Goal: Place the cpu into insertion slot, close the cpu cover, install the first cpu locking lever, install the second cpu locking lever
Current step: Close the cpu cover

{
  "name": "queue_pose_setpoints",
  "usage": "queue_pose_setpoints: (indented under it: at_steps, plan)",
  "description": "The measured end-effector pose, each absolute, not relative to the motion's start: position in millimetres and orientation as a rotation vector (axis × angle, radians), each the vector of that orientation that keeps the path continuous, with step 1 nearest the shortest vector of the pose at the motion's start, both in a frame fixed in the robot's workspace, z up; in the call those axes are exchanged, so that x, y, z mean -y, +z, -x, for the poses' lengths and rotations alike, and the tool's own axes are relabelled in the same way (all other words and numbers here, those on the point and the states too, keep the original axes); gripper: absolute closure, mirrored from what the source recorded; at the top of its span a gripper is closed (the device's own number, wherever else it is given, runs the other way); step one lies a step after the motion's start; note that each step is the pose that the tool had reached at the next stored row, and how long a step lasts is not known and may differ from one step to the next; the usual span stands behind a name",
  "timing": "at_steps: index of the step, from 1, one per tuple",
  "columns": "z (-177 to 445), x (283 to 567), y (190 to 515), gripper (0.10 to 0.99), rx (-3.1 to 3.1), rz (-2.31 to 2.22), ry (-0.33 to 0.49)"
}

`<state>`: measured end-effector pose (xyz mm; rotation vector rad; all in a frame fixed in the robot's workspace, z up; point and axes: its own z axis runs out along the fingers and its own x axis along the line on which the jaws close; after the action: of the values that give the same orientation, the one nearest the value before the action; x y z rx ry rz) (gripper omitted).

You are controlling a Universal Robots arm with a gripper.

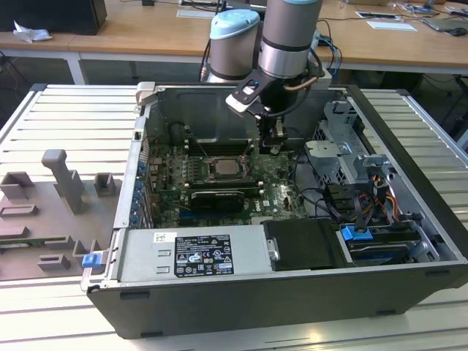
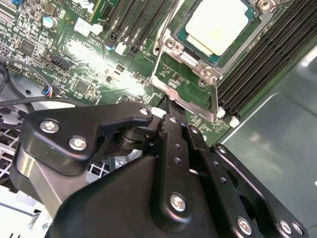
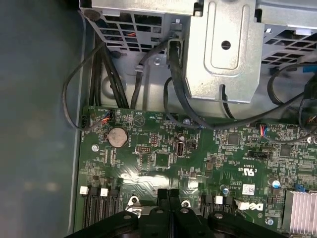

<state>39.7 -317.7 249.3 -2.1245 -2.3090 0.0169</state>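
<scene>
The pale silver-beige square cpu [image 2: 216,24] lies flat in the silver-rimmed insertion slot [image 2: 171,45] on the green circuit board [image 2: 29,29]; the black jaws are pressed together, tips at the raised cpu cover's outer edge, inside the open dark computer case [image 1: 292,300].

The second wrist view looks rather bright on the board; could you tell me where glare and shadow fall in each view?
Second wrist view: white glare washes out part of the motherboard, and the cpu top looks nearly white. First wrist view: a milder sheen on the motherboard. Exterior view: the computer case interior is dim beneath the arm.
</scene>
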Motion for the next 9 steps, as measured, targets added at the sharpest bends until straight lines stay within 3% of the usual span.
queue_pose_setpoints:
  at_steps: [9]
  plan:
    - [-37.8, 317.7, 249.3, 0.98, 2.309, 2.125, 0.017]
